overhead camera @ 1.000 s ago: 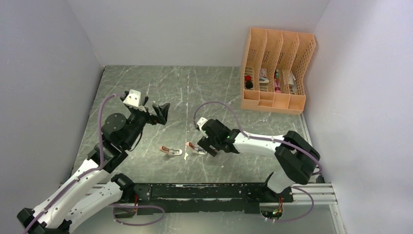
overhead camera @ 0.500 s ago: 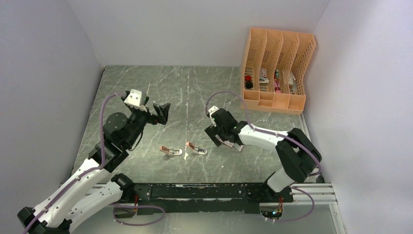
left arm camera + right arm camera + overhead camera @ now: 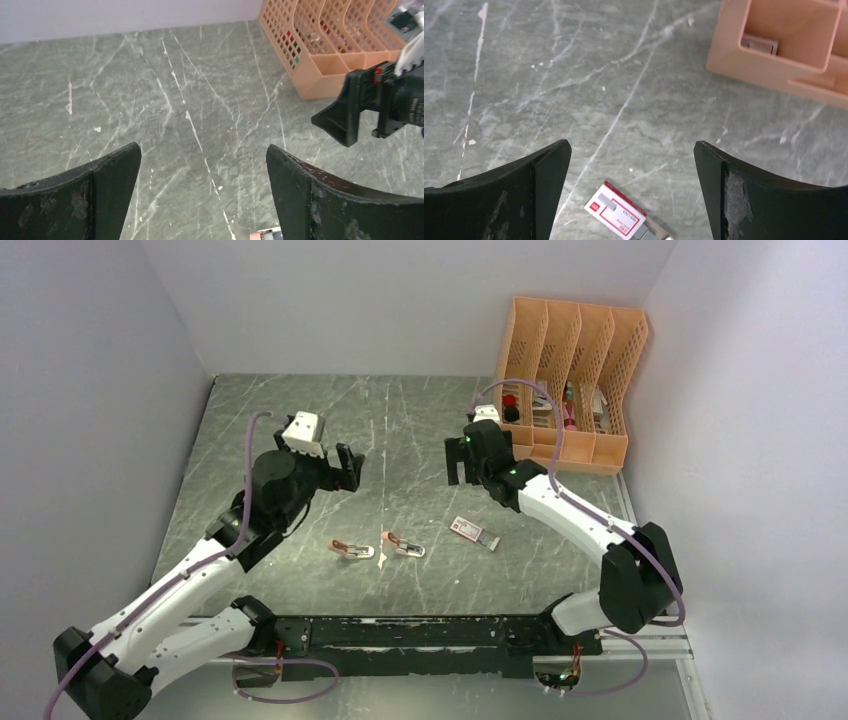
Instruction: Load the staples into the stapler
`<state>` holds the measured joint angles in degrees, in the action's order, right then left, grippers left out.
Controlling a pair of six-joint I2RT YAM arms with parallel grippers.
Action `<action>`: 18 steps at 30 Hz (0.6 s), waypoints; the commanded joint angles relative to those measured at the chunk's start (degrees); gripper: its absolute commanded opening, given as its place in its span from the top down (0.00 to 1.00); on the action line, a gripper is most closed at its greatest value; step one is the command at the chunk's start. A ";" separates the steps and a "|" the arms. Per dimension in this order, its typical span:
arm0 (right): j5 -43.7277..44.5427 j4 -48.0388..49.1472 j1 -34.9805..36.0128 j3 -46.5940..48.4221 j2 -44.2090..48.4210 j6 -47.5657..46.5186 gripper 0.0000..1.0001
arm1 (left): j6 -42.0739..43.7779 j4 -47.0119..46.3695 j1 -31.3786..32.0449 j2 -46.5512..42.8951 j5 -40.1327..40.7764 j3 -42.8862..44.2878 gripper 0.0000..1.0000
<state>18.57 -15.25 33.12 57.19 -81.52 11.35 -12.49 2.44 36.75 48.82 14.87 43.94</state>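
The staples' red-and-white box (image 3: 473,532) lies flat on the table with its grey tray partly slid out; in the right wrist view the staples box (image 3: 617,214) sits below and between the jaws. Two salmon-pink staplers (image 3: 352,549) (image 3: 405,545) lie to the box's left, near the table's middle. My right gripper (image 3: 462,472) (image 3: 631,155) hangs open above the table, behind the box, with nothing in it. My left gripper (image 3: 348,468) (image 3: 202,165) is open too, raised behind the staplers, and empty.
A peach mesh file organizer (image 3: 567,385) (image 3: 325,50) (image 3: 784,50) with small items in its slots stands at the back right, close to my right gripper. Grey walls close in the left, back and right sides. The right gripper's black finger (image 3: 350,112) shows in the left wrist view.
My right arm has drawn back from the staplers toward the organizer, uncovering the staple box on the table. My left gripper has shifted a little to the right.
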 commanded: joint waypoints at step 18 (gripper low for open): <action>-0.92 -24.99 0.01 -11.44 9.64 39.28 0.40 | -0.13 -1.30 -0.02 9.49 -2.96 2.59 0.01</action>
<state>16.88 -38.37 33.10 46.96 -75.22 44.84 -12.88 2.70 36.75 59.24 13.26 45.71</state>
